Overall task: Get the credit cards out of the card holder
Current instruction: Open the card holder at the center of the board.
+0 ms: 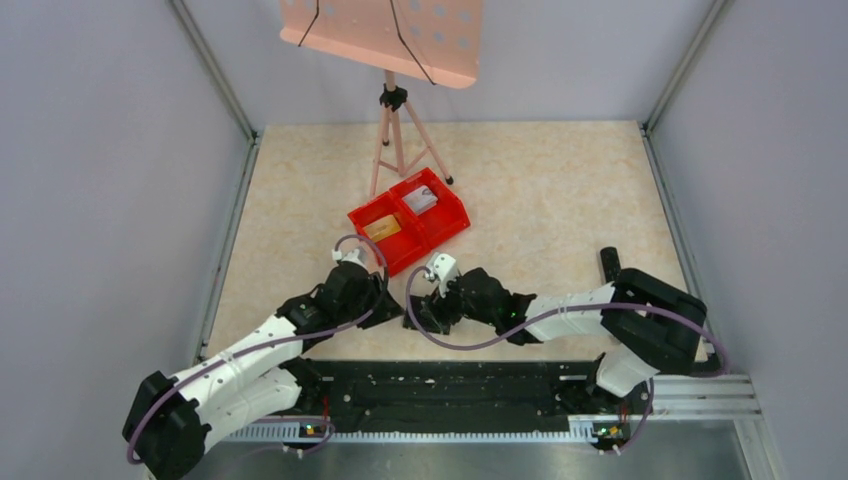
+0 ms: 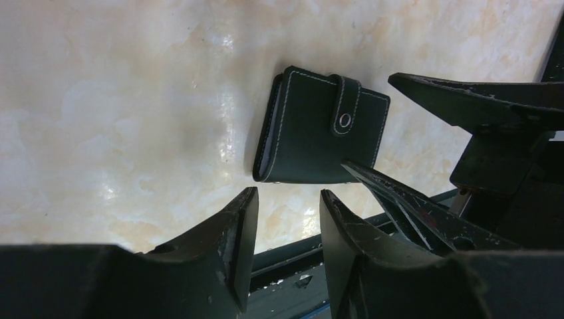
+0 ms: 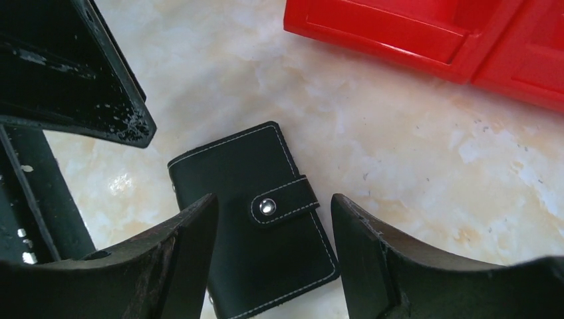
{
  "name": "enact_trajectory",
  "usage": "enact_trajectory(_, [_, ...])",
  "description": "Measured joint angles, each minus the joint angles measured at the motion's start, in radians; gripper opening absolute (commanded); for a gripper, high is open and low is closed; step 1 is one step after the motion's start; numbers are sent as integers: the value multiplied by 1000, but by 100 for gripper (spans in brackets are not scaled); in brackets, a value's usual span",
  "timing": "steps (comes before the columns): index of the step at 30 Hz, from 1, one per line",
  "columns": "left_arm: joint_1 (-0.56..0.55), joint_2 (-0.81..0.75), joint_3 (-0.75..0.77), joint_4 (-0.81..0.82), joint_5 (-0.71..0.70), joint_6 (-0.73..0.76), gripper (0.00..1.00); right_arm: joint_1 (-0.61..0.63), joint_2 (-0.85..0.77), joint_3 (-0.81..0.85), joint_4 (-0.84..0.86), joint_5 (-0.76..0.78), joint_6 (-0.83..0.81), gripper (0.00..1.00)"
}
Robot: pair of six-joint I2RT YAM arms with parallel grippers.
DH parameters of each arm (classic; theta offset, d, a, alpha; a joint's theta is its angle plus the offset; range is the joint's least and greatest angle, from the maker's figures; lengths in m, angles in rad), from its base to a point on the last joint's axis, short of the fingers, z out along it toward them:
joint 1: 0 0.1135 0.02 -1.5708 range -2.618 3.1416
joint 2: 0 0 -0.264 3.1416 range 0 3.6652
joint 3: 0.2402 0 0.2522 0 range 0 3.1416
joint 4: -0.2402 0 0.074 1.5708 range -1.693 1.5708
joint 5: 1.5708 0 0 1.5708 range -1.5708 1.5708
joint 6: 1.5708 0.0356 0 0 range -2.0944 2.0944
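Note:
The card holder (image 2: 312,133) is a black stitched wallet lying flat on the table, folded shut, its tab snapped over the edge. It also shows in the right wrist view (image 3: 233,173). My left gripper (image 2: 288,196) is open and empty, just short of the holder's near edge. My right gripper (image 3: 274,199) is open, its jaws standing over the holder on either side of it, not touching it. In the top view the right (image 1: 422,312) gripper is over the holder and partly hides it, the left beside it. A tan-gold credit card (image 1: 383,229) and a pale card (image 1: 421,200) lie in the red bin.
The red two-compartment bin (image 1: 440,228) stands just behind the grippers and also shows in the right wrist view (image 3: 412,33). A pink tripod stand (image 1: 395,130) rises at the back. A black rail (image 1: 450,385) runs along the near edge.

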Motion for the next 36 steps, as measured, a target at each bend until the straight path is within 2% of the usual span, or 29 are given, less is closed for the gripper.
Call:
enact_trajectory(9, [0, 1, -44, 19, 8, -23, 44, 35, 86, 34, 12, 64, -55, 61])
enact_trajectory(12, [0, 8, -44, 20, 11, -24, 44, 48, 111, 46, 7, 91, -65, 55])
enact_trajectory(15, [0, 21, -44, 25, 19, -24, 43, 56, 118, 50, 9, 106, -64, 44])
enact_trajectory(21, [0, 48, -44, 28, 27, -27, 43, 64, 117, 63, -16, 144, -31, 12])
enact_trajectory(24, [0, 63, -44, 36, 37, -27, 43, 65, 111, 72, -45, 174, 14, 0])
enact_trajectory(36, [0, 101, -44, 87, 83, -34, 42, 65, 37, 76, -189, 240, 347, 0])
